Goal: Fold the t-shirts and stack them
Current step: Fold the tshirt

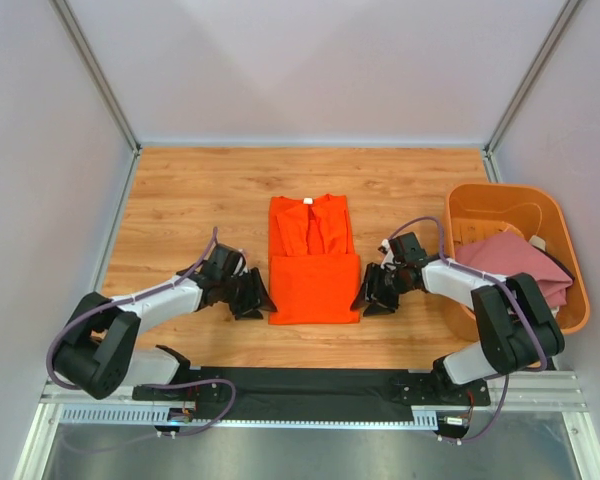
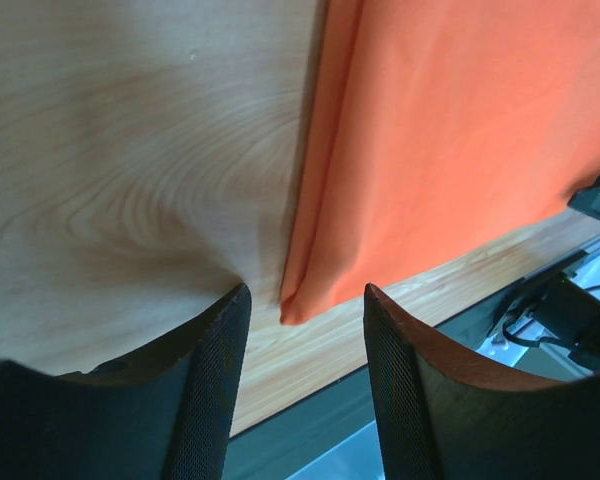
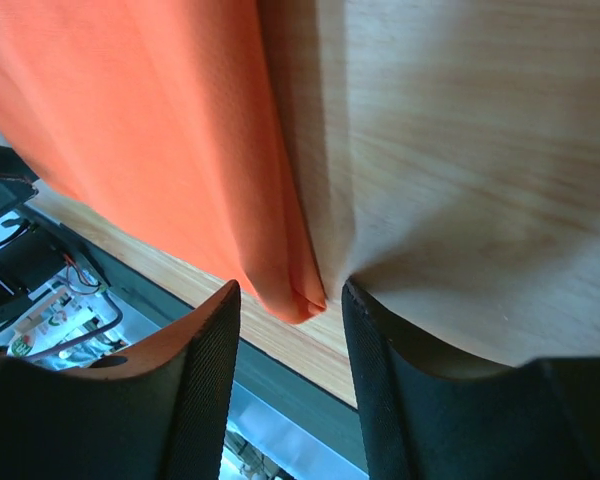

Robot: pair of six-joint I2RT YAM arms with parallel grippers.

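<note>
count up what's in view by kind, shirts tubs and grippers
t-shirts: 2 (orange t-shirt, pink t-shirt)
tubs: 1 (orange tub, holding the pink one)
grippers: 2 (left gripper, right gripper, one on each side of the orange one)
total: 5

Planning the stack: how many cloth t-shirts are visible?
2: the bright orange t-shirt folded at centre, the dusty pink t-shirt in the orange plastic tub; others may hide beneath.
</note>
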